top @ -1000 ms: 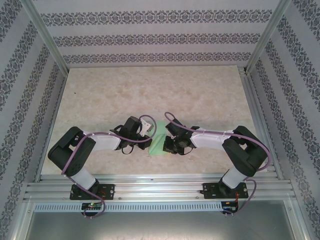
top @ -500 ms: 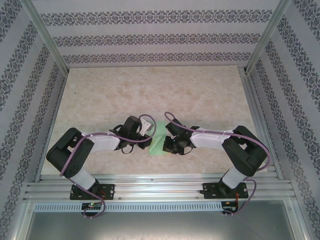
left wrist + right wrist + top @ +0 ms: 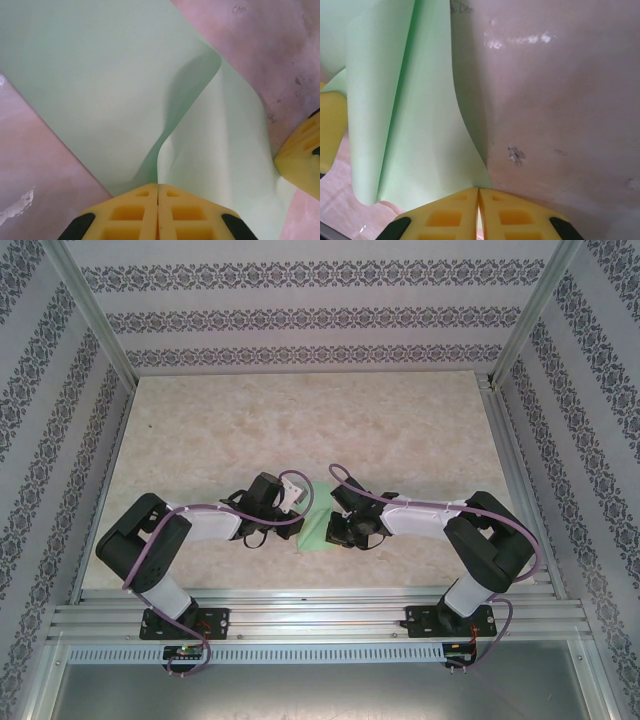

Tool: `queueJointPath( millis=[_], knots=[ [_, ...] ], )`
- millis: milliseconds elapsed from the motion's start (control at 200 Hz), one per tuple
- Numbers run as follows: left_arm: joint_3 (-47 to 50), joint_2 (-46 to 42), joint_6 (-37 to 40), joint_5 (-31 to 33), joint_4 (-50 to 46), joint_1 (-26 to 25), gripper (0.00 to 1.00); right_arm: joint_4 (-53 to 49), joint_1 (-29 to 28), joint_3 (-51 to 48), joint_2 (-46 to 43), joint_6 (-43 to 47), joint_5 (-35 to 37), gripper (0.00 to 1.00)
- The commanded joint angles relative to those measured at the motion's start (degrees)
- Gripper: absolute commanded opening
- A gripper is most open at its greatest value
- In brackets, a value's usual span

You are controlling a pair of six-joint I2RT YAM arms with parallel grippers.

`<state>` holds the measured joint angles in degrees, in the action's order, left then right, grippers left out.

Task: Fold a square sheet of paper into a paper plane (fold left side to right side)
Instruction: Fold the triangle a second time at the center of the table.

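Note:
The square sheet of paper is light mint green and lies between my two grippers on the near middle of the table. In the left wrist view the paper bends up into a raised curl. My left gripper is shut on its near edge, yellow pads pressed together. My right gripper is shut on the opposite edge of the paper, which rises in a curved flap. In the top view the left gripper and right gripper stand close together, facing each other across the sheet.
The marbled beige table stretches away behind the arms. Patterned walls close it in on three sides, and an aluminium rail carrying both arm bases runs along the near edge. The other gripper's yellow finger shows at the right.
Both arms have stayed almost still with their grips unchanged. The green paper shows as before on the far side between the grippers.

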<state>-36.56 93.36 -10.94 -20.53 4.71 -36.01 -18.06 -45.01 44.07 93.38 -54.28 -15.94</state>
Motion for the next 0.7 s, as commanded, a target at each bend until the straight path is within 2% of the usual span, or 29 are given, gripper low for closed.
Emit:
queueJointPath(
  millis=[0, 525, 694],
  knots=[
    [-1.3, 1.15, 1.1, -0.37, 1.71, 0.48, 0.07, -2.94, -1.39, -0.92, 2.94, 0.72, 0.81, 0.12],
    [-1.63, 2.49, 1.54, 0.41, 1.09, 0.44, 0.07, -3.21, -1.48, -0.44, 1.9, 1.26, 1.01, 0.12],
    [-1.33, 2.44, 1.62, 0.76, 0.61, 0.44, 0.06, -3.77, -1.31, 1.12, -2.63, 1.9, 2.2, 0.16]
  ],
)
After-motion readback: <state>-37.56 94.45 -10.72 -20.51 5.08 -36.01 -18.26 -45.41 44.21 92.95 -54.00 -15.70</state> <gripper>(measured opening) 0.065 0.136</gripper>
